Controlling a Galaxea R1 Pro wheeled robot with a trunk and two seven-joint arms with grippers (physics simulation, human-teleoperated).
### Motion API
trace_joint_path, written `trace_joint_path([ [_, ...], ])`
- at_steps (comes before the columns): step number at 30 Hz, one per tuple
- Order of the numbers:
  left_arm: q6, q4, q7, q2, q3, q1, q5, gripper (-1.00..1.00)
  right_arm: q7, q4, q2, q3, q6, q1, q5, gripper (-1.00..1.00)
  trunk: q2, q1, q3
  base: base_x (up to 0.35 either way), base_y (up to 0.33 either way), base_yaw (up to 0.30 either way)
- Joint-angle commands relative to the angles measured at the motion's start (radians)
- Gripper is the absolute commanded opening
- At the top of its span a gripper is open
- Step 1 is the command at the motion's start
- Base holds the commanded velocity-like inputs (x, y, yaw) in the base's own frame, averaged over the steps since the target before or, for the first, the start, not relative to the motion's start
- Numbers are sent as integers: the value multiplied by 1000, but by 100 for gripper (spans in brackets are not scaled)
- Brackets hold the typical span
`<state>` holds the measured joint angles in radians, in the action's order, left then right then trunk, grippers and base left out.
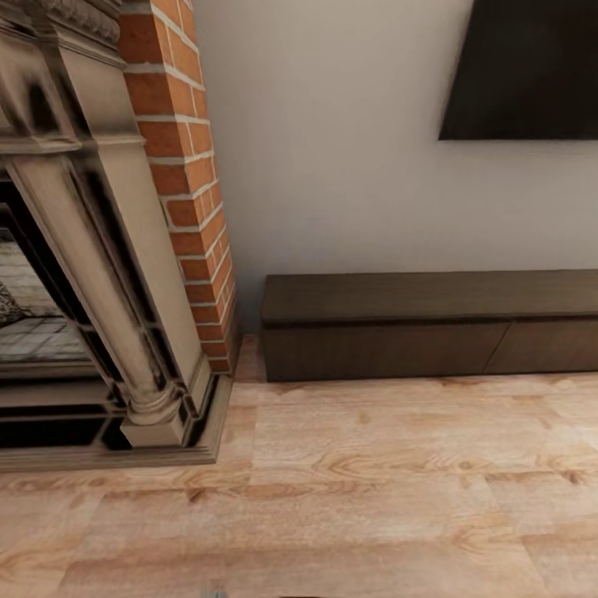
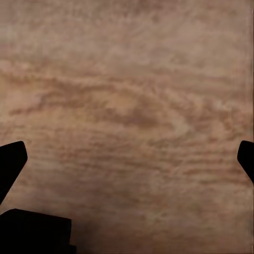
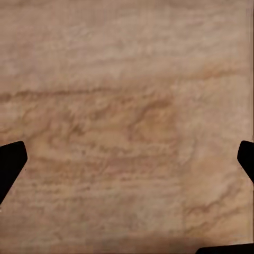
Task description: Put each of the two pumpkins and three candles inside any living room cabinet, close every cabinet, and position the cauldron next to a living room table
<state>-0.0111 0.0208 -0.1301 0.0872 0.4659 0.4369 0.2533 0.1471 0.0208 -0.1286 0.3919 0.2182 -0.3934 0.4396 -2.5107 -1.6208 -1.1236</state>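
Note:
The long, low dark-brown cabinet [image 1: 432, 324] stands against the white wall, with its flat drawer fronts shut. The pumpkins, candles, cauldron and coffee table are out of view. In the left wrist view my left gripper [image 2: 127, 159] is open, its black fingertips [image 2: 10, 164] wide apart over bare wood floor, nothing between them. In the right wrist view my right gripper [image 3: 127, 159] is open too, black fingertips [image 3: 10, 164] spread over the plank floor and holding nothing.
An ornate beige fireplace [image 1: 91, 274] with a red-brick column [image 1: 187, 183] stands at the left, its base jutting onto the floor. A dark TV screen [image 1: 523, 71] hangs on the wall above the cabinet. Light wood-plank floor [image 1: 374, 498] lies in front.

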Motion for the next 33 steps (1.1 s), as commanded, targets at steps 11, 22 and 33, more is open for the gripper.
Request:
trace_joint_path([
  [11,-1,1,-3,0,8,0,11,100,2,2,0,8,4,-1,8,100,0,0,-1,302,-121,0],
  [22,-1,1,-3,0,8,0,10,100,2,2,0,8,4,-1,8,100,0,0,-1,295,-32,0],
  [33,-1,1,-4,-1,8,0,11,100,2,2,0,8,4,-1,8,100,0,0,-1,119,-1,0],
])
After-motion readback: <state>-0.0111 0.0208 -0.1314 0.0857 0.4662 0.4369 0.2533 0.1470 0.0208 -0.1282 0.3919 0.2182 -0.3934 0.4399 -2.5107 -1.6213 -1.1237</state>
